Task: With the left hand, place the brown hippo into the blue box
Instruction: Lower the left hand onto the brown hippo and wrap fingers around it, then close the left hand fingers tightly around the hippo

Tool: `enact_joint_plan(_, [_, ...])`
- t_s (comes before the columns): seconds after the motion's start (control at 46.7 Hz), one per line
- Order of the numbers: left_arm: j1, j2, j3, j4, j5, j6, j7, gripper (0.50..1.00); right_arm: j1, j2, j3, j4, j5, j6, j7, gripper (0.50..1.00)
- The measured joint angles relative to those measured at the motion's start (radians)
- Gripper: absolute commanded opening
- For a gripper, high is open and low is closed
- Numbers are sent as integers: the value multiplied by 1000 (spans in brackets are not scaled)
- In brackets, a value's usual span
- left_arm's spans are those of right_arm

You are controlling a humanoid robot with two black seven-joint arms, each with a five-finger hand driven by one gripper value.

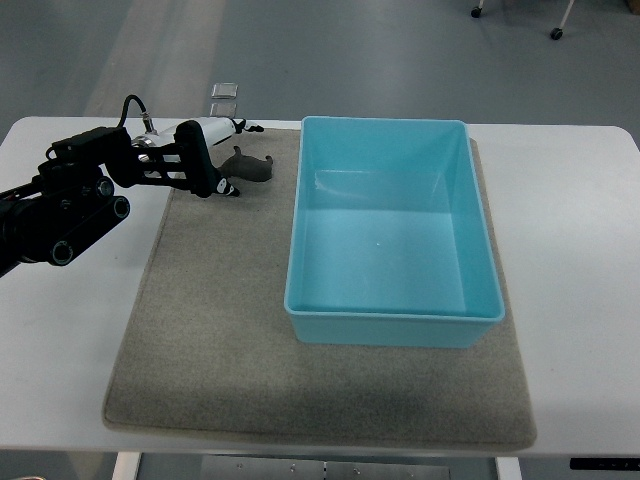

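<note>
The brown hippo is a small dark toy lying on the grey mat, just left of the blue box's far left corner. The blue box is an open, empty light-blue bin on the mat's right half. My left hand comes in from the left edge and hovers at the mat's far left corner. Its black fingers reach to the hippo's left end without closing around it. The hippo rests on the mat. The right arm is out of view.
The mat lies on a white table. Two small clear items lie on the floor beyond the table's far edge. Chair casters show at the top right.
</note>
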Motion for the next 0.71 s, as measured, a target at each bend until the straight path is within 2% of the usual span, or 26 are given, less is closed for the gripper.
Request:
enact_joint_plan(0.171, [0, -6, 3, 4, 1, 1, 1, 836, 0, 0, 0, 0, 0, 0, 0, 936])
enact_joint_plan(0.471, [0, -7, 8, 4, 1, 1, 1, 789, 0, 0, 0, 0, 0, 0, 0, 936])
enact_joint_plan(0.706, [0, -7, 12, 4, 2, 1, 1, 771, 0, 0, 0, 0, 0, 0, 0, 936])
